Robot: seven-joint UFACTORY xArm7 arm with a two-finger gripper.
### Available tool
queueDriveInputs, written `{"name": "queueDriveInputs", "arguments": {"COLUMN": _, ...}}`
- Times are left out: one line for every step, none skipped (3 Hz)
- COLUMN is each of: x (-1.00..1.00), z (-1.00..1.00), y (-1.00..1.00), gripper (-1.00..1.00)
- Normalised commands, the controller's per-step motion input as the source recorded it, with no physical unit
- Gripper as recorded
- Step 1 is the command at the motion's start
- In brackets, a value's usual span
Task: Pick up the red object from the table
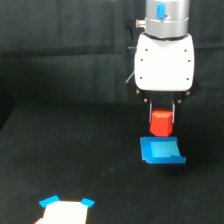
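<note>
The red object is a small red-orange stubby block held between the fingers of my gripper, which hangs from the white gripper body at the upper right of the exterior view. The gripper is shut on the block. The block hangs just above a flat bright-blue patch on the black table; whether its underside touches the patch I cannot tell.
At the bottom edge, toward the exterior view's left, a pale shape with blue tape corners lies on the table. A black cloth backdrop rises behind the table.
</note>
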Motion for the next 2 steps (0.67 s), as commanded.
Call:
{"name": "queueDriveInputs", "arguments": {"x": 0.49, "z": 0.27, "y": -0.34, "gripper": -0.96}}
{"name": "queueDriveInputs", "arguments": {"x": -0.01, "z": -0.33, "y": 0.00, "gripper": -1.00}}
